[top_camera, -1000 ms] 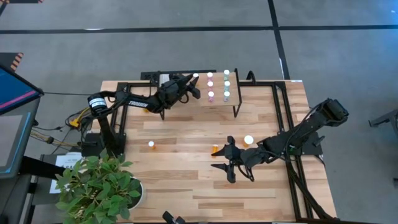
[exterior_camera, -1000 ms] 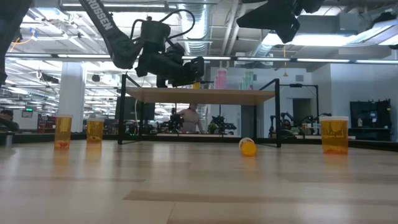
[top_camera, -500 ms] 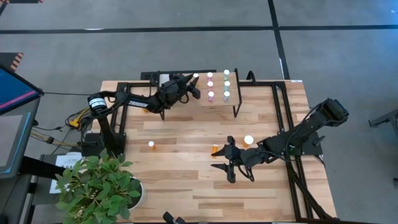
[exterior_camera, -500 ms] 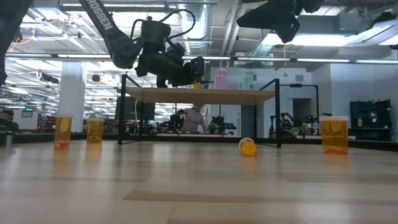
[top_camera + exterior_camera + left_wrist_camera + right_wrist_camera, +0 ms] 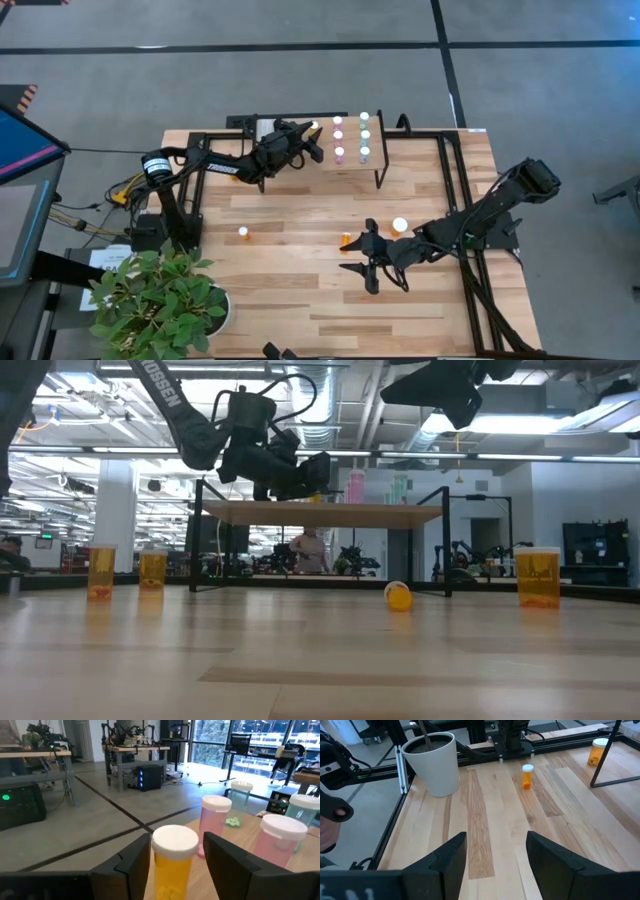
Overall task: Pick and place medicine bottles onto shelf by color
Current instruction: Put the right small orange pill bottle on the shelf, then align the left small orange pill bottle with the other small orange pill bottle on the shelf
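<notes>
since the earlier frame the left gripper (image 5: 175, 865) has eased open around the light, rigid orange bottle (image 5: 173, 857) on the shelf (image 5: 348, 165), best held mid-body, while the right gripper (image 5: 495, 850) hangs open over the middle of the table.

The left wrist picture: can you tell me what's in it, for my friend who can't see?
An orange medicine bottle with a white cap stands on the wooden shelf between the left gripper's two dark fingers, which are apart from it on both sides. Behind it stand pink bottles and pale green bottles.
</notes>
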